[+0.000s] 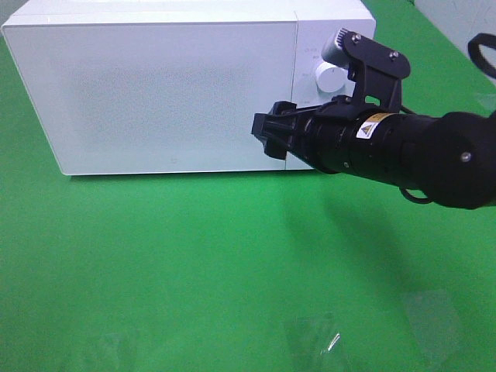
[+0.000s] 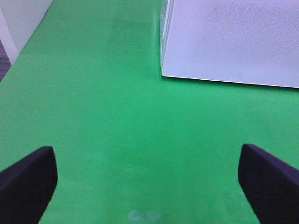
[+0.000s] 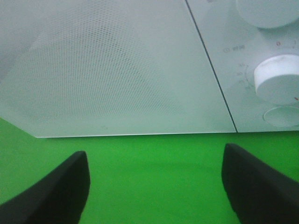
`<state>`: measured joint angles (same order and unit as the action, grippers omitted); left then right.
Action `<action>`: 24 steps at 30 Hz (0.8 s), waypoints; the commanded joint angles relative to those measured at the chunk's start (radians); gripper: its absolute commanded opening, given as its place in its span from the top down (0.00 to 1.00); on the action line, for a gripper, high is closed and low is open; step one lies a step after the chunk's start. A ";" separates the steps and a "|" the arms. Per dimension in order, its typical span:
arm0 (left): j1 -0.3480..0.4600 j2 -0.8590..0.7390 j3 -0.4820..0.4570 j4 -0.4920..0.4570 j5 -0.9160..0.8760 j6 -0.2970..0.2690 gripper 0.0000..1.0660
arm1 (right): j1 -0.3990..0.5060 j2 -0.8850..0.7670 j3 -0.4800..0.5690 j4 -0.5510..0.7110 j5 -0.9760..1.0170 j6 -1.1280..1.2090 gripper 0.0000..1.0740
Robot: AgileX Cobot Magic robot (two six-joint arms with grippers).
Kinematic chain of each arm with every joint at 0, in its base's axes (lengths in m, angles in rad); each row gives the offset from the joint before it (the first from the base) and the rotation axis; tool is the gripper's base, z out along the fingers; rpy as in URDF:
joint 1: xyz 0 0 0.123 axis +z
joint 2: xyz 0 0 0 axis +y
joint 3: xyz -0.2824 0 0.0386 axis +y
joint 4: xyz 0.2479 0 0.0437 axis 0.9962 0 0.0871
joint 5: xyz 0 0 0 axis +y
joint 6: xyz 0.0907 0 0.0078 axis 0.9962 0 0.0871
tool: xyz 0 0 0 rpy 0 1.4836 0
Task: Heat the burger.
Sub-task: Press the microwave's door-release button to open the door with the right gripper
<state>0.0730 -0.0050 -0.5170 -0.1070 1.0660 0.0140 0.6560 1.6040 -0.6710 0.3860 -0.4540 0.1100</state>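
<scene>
Green worktop (image 1: 194, 256), shut microwave (image 1: 155, 85) at back edge. Right gripper (image 1: 265, 133) and left gripper (image 2: 147, 182) both wide, empty. Risk: right slips off flush door seam (image 3: 210, 70), knocks dial (image 3: 278, 77).

Microwave (image 1: 194, 12) interior hidden behind shut door (image 1: 155, 93); dial (image 3: 278, 79) markings blurred.
</scene>
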 commanded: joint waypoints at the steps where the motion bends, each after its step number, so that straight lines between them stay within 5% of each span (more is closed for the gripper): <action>1: 0.002 -0.004 0.001 -0.001 -0.001 0.002 0.05 | -0.004 -0.071 -0.002 -0.009 0.109 -0.171 0.31; 11: 0.002 -0.004 0.001 -0.001 -0.001 0.002 0.05 | -0.096 -0.195 -0.042 -0.037 0.414 -0.275 0.31; 24: 0.002 -0.004 0.001 -0.001 -0.001 0.002 0.05 | -0.137 -0.426 -0.060 -0.334 0.742 -0.188 0.30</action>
<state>0.0730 -0.0050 -0.5170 -0.1070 1.0660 0.0160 0.5260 1.1930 -0.7210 0.0700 0.2690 -0.0910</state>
